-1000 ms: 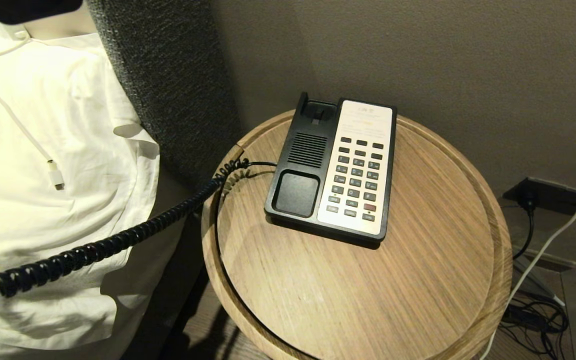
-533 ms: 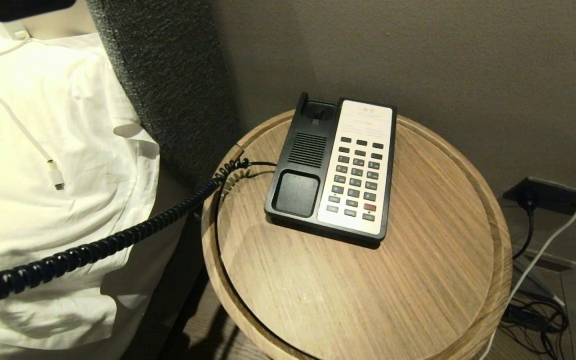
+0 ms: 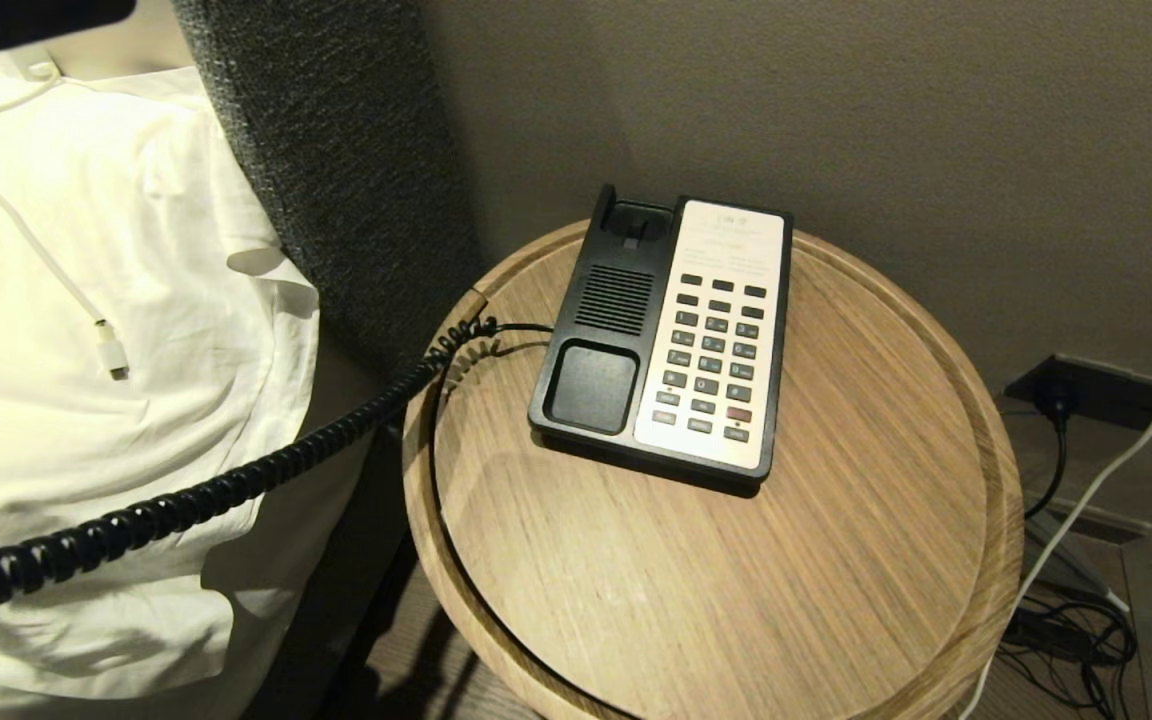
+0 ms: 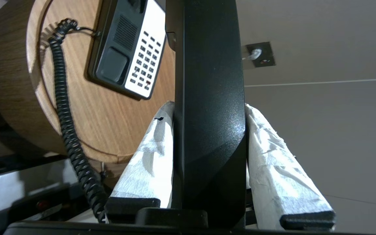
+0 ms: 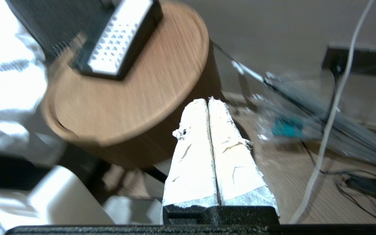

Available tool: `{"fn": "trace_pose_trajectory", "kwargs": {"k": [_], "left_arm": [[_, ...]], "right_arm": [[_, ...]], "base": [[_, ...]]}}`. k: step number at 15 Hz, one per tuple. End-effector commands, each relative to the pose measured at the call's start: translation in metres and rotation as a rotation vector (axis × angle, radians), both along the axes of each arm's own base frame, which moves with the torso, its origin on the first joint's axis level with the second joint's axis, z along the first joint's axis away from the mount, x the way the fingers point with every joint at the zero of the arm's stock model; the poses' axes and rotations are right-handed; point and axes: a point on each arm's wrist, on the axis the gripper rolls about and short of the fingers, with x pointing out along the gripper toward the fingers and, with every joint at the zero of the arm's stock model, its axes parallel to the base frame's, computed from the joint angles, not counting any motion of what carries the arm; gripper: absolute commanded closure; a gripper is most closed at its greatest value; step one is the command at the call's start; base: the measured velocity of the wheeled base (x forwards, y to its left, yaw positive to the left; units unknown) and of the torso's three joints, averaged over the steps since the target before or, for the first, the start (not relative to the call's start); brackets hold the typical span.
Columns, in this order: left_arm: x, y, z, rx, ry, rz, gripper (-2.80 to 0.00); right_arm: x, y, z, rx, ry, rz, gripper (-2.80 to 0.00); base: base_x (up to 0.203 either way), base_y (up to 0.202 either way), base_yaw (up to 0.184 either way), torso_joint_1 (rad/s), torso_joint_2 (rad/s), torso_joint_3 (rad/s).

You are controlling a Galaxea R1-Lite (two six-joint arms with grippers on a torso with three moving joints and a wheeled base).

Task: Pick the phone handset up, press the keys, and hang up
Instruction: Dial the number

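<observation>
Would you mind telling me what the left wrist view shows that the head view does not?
Only the left wrist view shows the phone handset clamped between the left gripper's white-wrapped fingers. Only the head view shows the white bedding, the white charging cable lying on it and the grey headboard. Both show the phone base, the keys, the coiled cord and the round wooden table.

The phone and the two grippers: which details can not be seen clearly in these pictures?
- Phone handset: both ends cut off by the left wrist view's edges; mostly outside the head view, where only one end and its coiled cord show.
- Keys: labels too small to read in the head view, blurred in the right wrist view.
- Left gripper and right gripper: outside the head view.
</observation>
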Motion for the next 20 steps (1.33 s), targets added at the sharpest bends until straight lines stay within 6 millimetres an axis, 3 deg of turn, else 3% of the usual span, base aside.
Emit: {"fn": "trace_pose_trajectory", "kwargs": {"k": [1,4,10,13,17,20], "left_arm": [[0.000,0.000,-0.002,0.005,0.009,0.003,0.00],[0.001,-0.001,-0.002,0.006,0.010,0.003,0.00],[0.003,-0.004,-0.001,0.006,0.010,0.004,0.00],[0.004,-0.006,-0.001,0.010,0.012,0.004,0.00],[0.005,-0.007,0.000,0.011,0.013,0.006,0.00],[0.005,-0.008,0.000,0.013,0.014,0.007,0.00]], "right_arm": [[0.026,-0.001,0.048,0.052,0.101,0.016,0.00],[0.074,-0.001,0.087,0.092,0.247,0.089,0.00],[0.194,0.007,0.126,0.095,0.515,0.237,0.00],[0.243,0.015,0.139,0.069,0.591,0.279,0.00],[0.281,0.044,0.138,-0.011,0.662,0.348,0.00],[0.291,0.077,0.139,-0.078,0.676,0.426,0.00]], "base": [[0.000,0.000,0.000,0.000,0.00,0.000],[0.000,0.000,0.000,0.000,0.00,0.000],[0.000,0.000,0.000,0.000,0.00,0.000],[0.000,0.000,0.000,0.000,0.00,0.000],[0.000,0.000,0.000,0.000,0.00,0.000],[0.000,0.000,0.000,0.000,0.00,0.000]]}}
